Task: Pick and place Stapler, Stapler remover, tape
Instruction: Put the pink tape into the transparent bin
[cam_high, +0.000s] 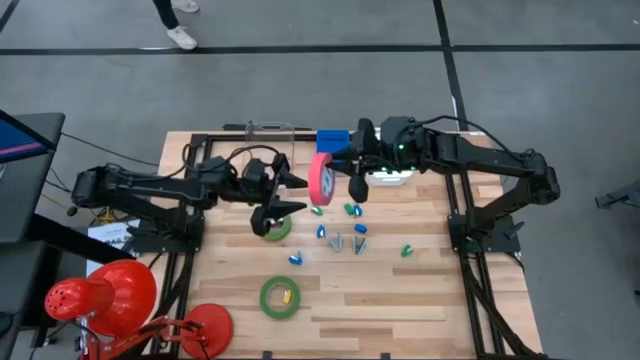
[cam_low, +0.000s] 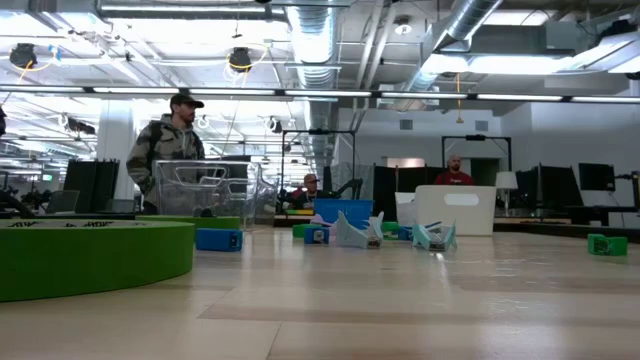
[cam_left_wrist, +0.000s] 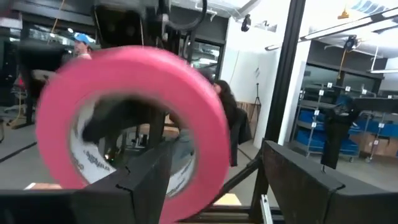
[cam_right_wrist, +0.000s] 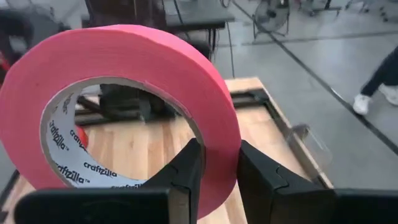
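Observation:
A red-pink tape roll (cam_high: 321, 178) hangs upright above the table's middle, with my right gripper (cam_high: 354, 186) shut on it. Coming from the left, my left gripper (cam_high: 291, 195) stands open just left of the roll, which fills the left wrist view (cam_left_wrist: 130, 118); I cannot tell whether it touches. One green tape roll (cam_high: 280, 297) lies flat near the front edge. Another (cam_high: 275, 228) lies partly under my left gripper. Small blue and green items and silver staple removers (cam_high: 340, 235) lie scattered in the middle. My right gripper pinches the roll's wall (cam_right_wrist: 219, 146), with one finger (cam_right_wrist: 184, 171) inside the hole and the other (cam_right_wrist: 264, 177) outside. The fingers come from the table's right, slanting a little downward. The roll stands on edge, lifted clear of the table.
A blue bin (cam_high: 333, 140) and a white bin (cam_high: 392, 178) stand at the far side, with a clear container (cam_high: 268, 130) to their left. A red lamp (cam_high: 100, 295) sits off the near left corner. People stand in the room beyond (cam_low: 170, 140).

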